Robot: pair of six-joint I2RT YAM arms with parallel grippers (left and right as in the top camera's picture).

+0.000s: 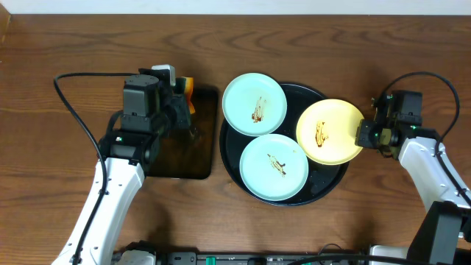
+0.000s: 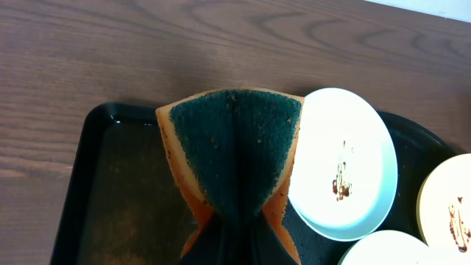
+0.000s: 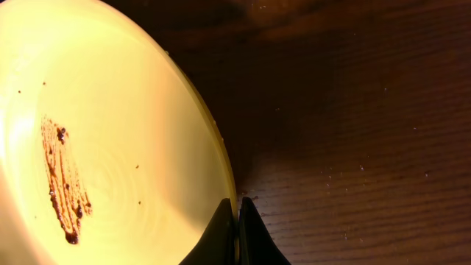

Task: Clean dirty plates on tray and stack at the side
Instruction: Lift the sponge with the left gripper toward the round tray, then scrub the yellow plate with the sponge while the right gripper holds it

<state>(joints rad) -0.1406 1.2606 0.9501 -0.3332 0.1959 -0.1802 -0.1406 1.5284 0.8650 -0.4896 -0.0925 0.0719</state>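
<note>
Two mint-blue plates, one at the back (image 1: 255,103) and one at the front (image 1: 274,167), sit on the round black tray (image 1: 324,184); both carry brown smears. The yellow plate (image 1: 330,131), also smeared, lies over the tray's right rim. My right gripper (image 1: 363,137) is shut on its right rim; the right wrist view shows the fingers (image 3: 237,221) pinching the yellow plate's (image 3: 110,140) edge. My left gripper (image 1: 185,99) is shut on an orange sponge with a dark green face (image 2: 234,143), squeezed and folded, above the rectangular tray (image 2: 110,184). The back mint plate (image 2: 342,162) lies just right of the sponge.
The small black rectangular tray (image 1: 180,158) sits left of the round tray, wet-looking inside. Wooden table (image 1: 59,44) all around. Cables loop from both arms over the table at the left (image 1: 73,110) and right (image 1: 441,88).
</note>
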